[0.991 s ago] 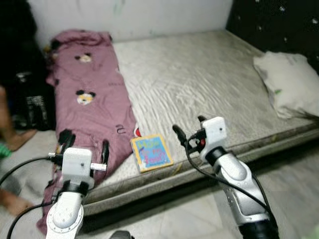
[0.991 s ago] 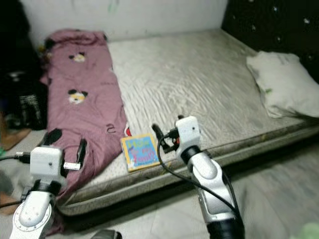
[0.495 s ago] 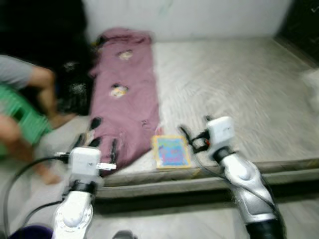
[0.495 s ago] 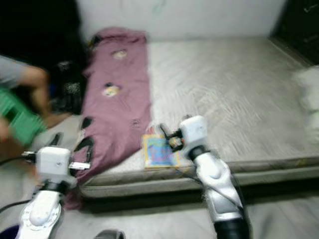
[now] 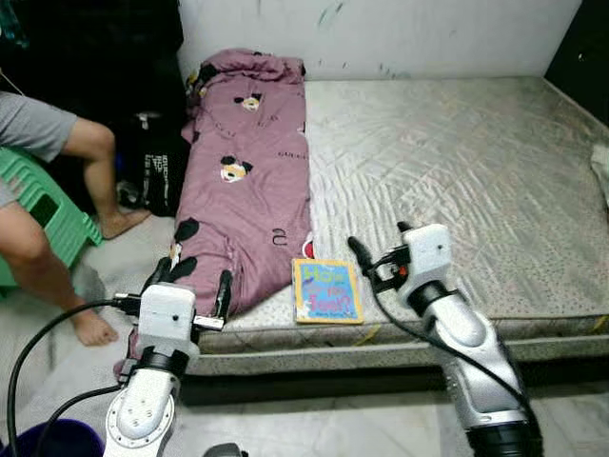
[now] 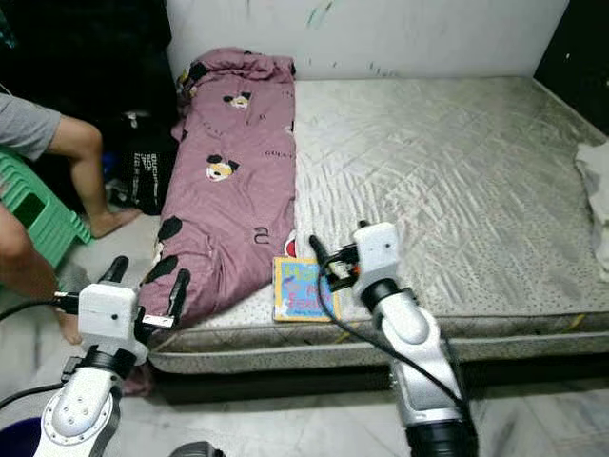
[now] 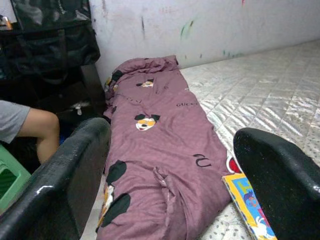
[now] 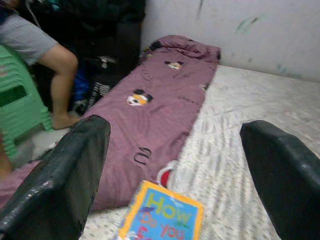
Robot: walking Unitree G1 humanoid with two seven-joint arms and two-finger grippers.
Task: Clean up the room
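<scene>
Both end effectors — left (image 5: 188, 282), right (image 5: 378, 251) — spread wide, empty, near book (image 5: 326, 290).

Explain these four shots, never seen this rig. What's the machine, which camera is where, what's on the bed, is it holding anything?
It is a walking humanoid robot with two silver arms, each ending in a hand of two long black fingers. The two wide pictures come from a stereo camera on its head, looking down and forward. The other two come from cameras on each wrist, looking out between that hand's fingers.

On the grey quilted mattress lie a long mauve blanket with cartoon mouse prints and, near the front edge, a square colourful children's book. The left hand hovers by the blanket's lower end; the right hand hovers just beside the book. Both are open and hold nothing.

A person sits on a green plastic stool to the robot's left.
</scene>
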